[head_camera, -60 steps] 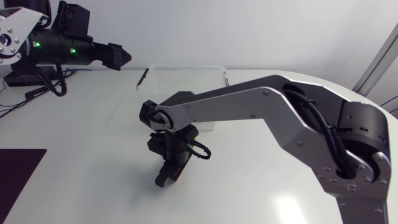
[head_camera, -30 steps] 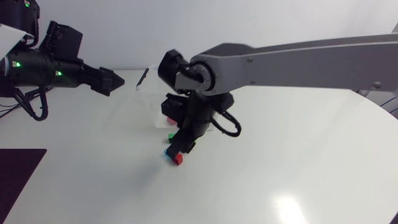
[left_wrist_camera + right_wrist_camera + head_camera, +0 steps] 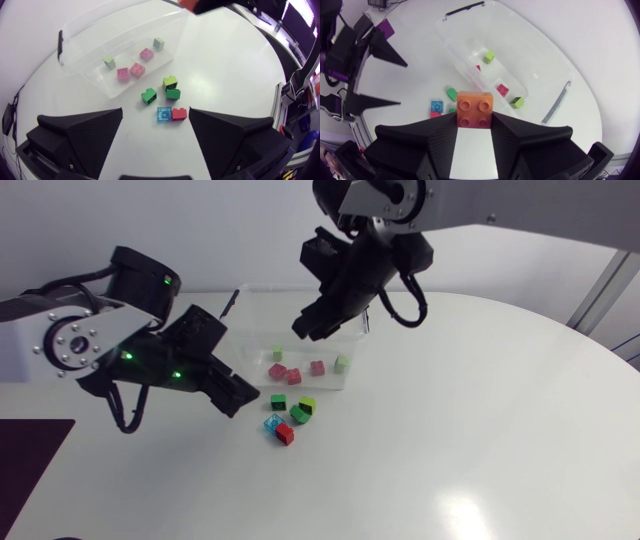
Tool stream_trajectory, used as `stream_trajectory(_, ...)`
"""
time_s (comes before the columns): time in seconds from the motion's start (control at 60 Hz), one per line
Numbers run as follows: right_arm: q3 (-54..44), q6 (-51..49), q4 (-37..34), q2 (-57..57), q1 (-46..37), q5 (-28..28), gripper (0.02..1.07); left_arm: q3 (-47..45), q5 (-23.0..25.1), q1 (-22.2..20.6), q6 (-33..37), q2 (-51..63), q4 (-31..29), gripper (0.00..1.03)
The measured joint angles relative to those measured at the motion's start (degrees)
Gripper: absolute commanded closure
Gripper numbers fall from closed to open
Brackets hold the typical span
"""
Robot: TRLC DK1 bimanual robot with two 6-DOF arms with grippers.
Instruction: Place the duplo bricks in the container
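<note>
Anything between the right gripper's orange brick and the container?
Nothing visible. The right gripper holds the orange brick over the open container. Only a few small bricks lie on its floor, with bare space beside them.

Right claw (image 3: 308, 326) lifted orange brick (image 3: 475, 108) over container (image 3: 300, 287); left claw (image 3: 243, 402) advanced.

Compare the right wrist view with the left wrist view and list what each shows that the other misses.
Only the right wrist view: the orange brick square-on, held between the right gripper's fingers, and both ends of the container. Only the left wrist view: the lime brick outside the container. Both: the blue brick, a dark green brick and pink bricks inside the container.
</note>
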Motion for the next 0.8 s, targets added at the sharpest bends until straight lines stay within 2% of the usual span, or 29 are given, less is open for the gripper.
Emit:
stream_trajectory(0.417, 8.74, 0.52, 1.46, 6.27, -5.44, 0.00, 0.94, -0.37, -3.87, -5.90, -0.11, 12.57, 8.90, 0.11)
stream_trajectory(0.7, 14.36, 0.55, 2.19, 12.24, -7.74, -0.02, 0.93, -1.55, -5.99, -7.74, -0.22, 17.66, 13.22, 0.11)
stream_trajectory(0.75, 15.23, 0.55, 2.34, 13.25, -8.02, -0.02, 0.84, -1.62, -6.01, -8.04, -0.22, 18.18, 13.57, 0.11)
stream_trajectory(0.8, 15.80, 0.57, 2.62, 14.12, -8.17, 0.00, 0.69, -1.73, -6.21, -8.41, -0.22, 18.62, 13.79, 0.11)
